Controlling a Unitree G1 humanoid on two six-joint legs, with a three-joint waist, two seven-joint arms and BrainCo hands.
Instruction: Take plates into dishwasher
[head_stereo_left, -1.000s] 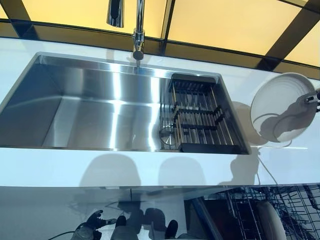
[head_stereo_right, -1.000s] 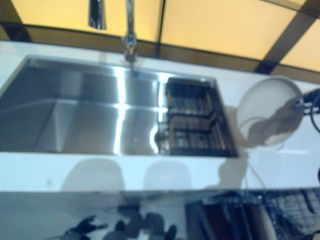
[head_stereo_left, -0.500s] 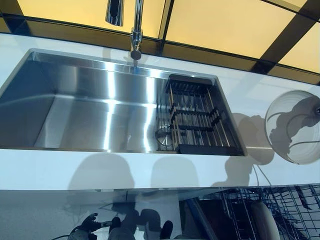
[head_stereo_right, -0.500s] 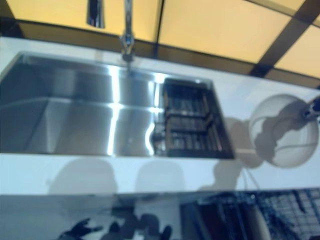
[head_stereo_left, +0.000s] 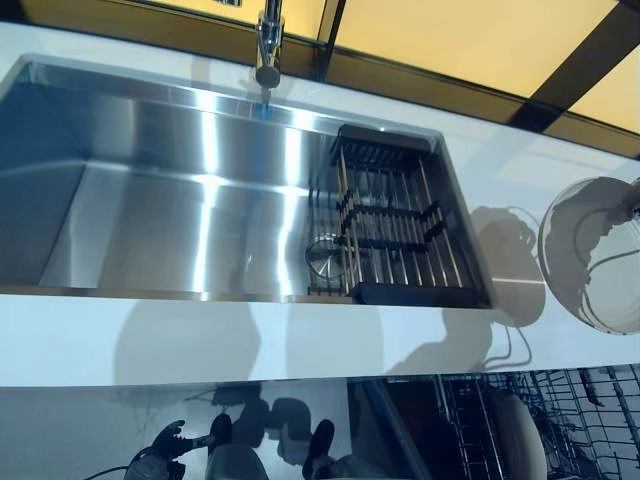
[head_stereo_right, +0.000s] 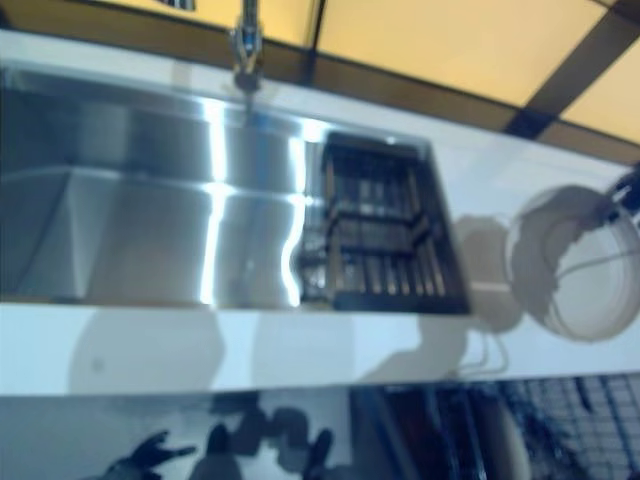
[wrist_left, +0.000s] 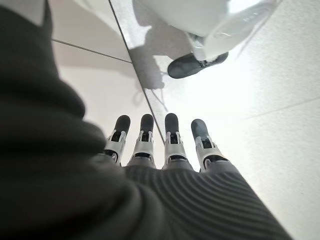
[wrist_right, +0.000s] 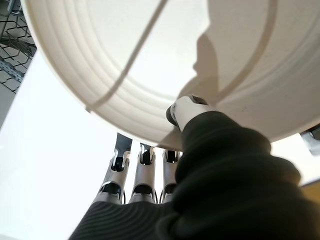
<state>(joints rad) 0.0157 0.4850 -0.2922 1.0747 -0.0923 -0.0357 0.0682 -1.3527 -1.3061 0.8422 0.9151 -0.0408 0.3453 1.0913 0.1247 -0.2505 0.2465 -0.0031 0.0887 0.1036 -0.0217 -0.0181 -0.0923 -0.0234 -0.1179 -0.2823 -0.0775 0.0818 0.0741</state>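
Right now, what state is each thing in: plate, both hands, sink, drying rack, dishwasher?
plate: held up off the counter, pinched at its rim by the right robot hand
left robot hand: hanging in front of the counter, fingers straight, holding nothing
sink: basin bare
drying rack: sitting in the sink's right end, no dishes on it
dishwasher rack: pulled out below the counter
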